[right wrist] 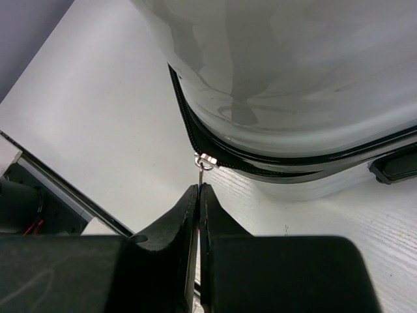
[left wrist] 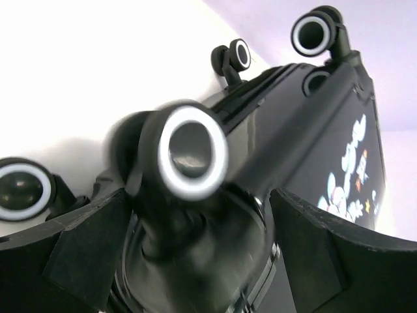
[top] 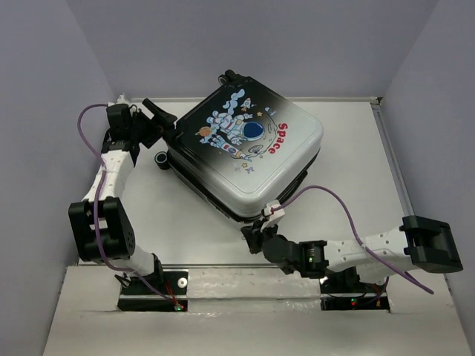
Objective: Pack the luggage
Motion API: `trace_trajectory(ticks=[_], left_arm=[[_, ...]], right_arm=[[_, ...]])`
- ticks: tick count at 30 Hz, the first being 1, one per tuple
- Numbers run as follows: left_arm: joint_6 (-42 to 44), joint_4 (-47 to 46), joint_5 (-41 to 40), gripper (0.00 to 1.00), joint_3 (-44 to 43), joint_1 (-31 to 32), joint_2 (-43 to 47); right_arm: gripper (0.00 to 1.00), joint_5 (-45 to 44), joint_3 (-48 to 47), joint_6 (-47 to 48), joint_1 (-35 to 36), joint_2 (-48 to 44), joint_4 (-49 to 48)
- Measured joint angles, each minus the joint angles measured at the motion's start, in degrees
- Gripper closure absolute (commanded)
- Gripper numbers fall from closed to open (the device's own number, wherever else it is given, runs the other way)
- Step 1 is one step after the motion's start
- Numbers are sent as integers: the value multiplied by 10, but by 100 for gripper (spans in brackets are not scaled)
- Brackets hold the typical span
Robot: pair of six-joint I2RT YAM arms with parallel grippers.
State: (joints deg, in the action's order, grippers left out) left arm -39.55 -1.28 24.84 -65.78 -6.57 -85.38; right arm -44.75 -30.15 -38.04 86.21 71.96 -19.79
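The luggage (top: pixel 249 148) lies flat and closed on the table, its astronaut and red "Space" print facing up. My left gripper (top: pixel 165 127) is open at the luggage's left wheeled corner. In the left wrist view its fingers (left wrist: pixel 85 251) stand wide on either side of a black wheel (left wrist: pixel 192 153), and I cannot tell whether they touch it. At the near corner my right gripper (top: pixel 256 236) is shut on the metal zipper pull (right wrist: pixel 202 171), which hangs from the slider (right wrist: pixel 207 160) on the black zipper band. The white shell (right wrist: pixel 293 72) rises just above it.
Other black wheels with white rims show (left wrist: pixel 25 189) (left wrist: pixel 315 34) (left wrist: pixel 241 54). One wheel (top: pixel 161 158) sticks out at the luggage's left side. White walls enclose the table (top: pixel 356 148) on the left, back and right. A purple cable (top: pixel 334 200) loops over my right arm.
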Motion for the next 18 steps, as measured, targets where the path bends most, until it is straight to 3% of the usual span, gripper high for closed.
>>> trace_trajectory(ticks=[6,9,10,12,13,15,16,18], left_arm=[[-13,-19,2,3,-8,0,-43],[-22,-29,2,14,-8,0,-52],[-28,-35,2,25,-8,0,-54],[-38,-44,0,38,-7,0,-57],[-41,-48,3,62,-7,0,-57],[-83,-52,14,87,-1,0,-57],[-88,-58,19,94,3,-1,-57],[-101,-86,24,94,16,-2,-59]], right_arm=[[93,4,0,1,0,-2,0],[93,5,0,1,0,-4,1],[93,6,0,1,0,-4,1],[93,8,0,2,0,-5,2],[93,9,0,3,0,-5,2],[93,9,0,4,0,-7,1],[93,8,0,6,0,-7,0],[93,9,-1,8,0,-7,1]])
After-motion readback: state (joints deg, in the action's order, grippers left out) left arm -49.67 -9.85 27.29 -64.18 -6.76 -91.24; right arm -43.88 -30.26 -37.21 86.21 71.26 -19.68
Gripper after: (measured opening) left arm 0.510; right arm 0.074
